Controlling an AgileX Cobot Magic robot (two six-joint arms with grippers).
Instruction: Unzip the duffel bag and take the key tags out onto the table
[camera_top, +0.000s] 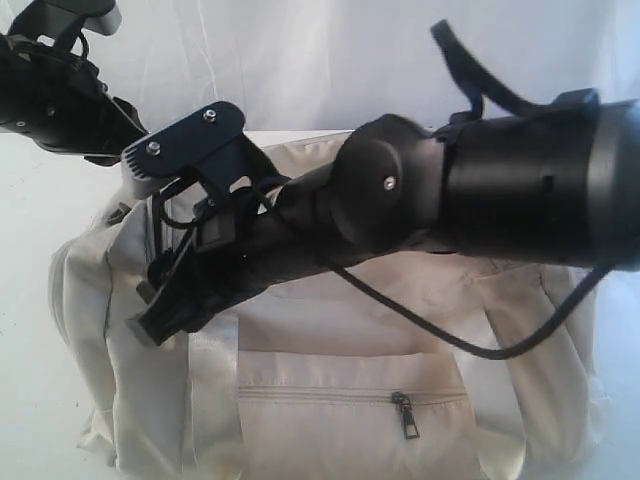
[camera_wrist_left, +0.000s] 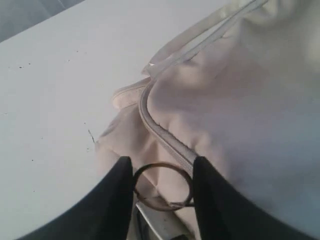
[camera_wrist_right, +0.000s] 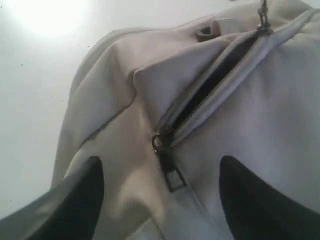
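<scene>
The right gripper (camera_wrist_right: 161, 172) hangs over the top of the duffel bag (camera_top: 340, 350), its fingers spread wide on either side of the zip pull (camera_wrist_right: 172, 176) and touching nothing. The zip above that pull is only partly parted, showing a dark slit (camera_wrist_right: 215, 80).

The left gripper (camera_wrist_left: 162, 172) sits at the bag's end with a metal ring (camera_wrist_left: 162, 186) between its fingers. They stand apart and seem to meet the ring's edges, but we cannot tell whether they press on it.

We see no key tags in any view. We judge they are inside the bag, and none lie on the visible part of the table (camera_wrist_left: 45, 100).

The pull lies flat on soft cloth, so we think closing fingers could pinch fabric with it, or slip off. If the left side is not truly anchored, the whole bag may drag along instead of unzipping. The slit looks too narrow to reach through. The right arm's loose cable (camera_top: 420, 315) droops over the bag and could snag.

We can read no writing, logo or label on anything, including the front pocket's zip pull (camera_top: 405, 415).
</scene>
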